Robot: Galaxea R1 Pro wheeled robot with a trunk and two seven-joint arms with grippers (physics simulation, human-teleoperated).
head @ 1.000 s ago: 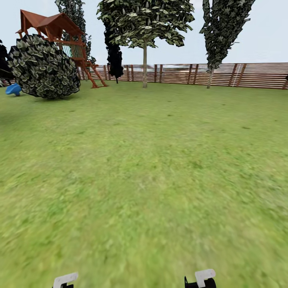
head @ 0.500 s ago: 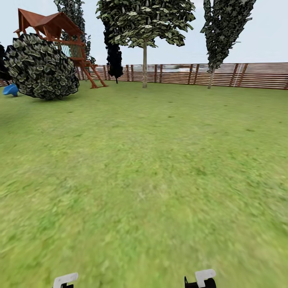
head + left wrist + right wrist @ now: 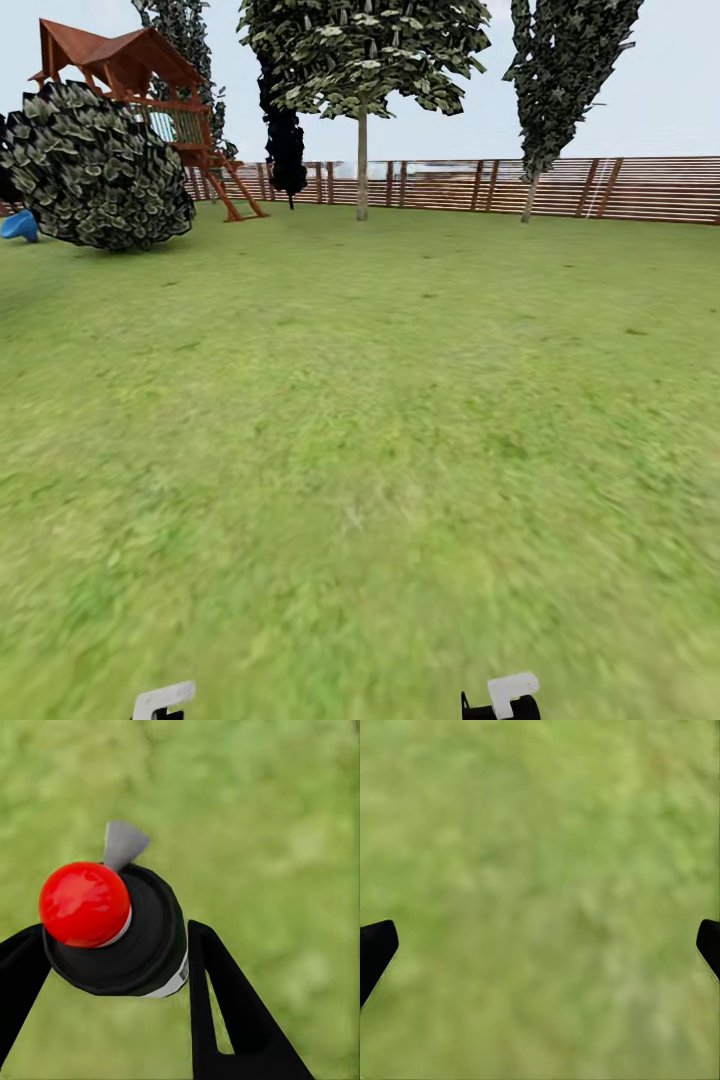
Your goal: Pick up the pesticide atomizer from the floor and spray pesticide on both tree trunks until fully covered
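Left wrist view has the left end effector point(image 3: 112, 945) pinching the pesticide atomizer point(image 3: 124, 934), red cap toward the camera, over grass point(image 3: 285, 832). A loose pinch could drop it while driving. Both arms hang low at the head view's bottom edge; the right end effector point(image 3: 540, 945) is spread, empty. Pale-trunked trees point(image 3: 362, 150) stand far off, upper centre.

This is a fenced back garden, rendered in simulation: a wide green lawn point(image 3: 360, 420) runs out to a brown horizontal-slat wooden fence point(image 3: 600, 187). Leafy trees point(image 3: 362, 60) stand along the fence (one a very dark shape), beside a big round bush point(image 3: 98, 165), a red-roofed wooden play tower point(image 3: 130, 70) and a small blue toy point(image 3: 18, 226).
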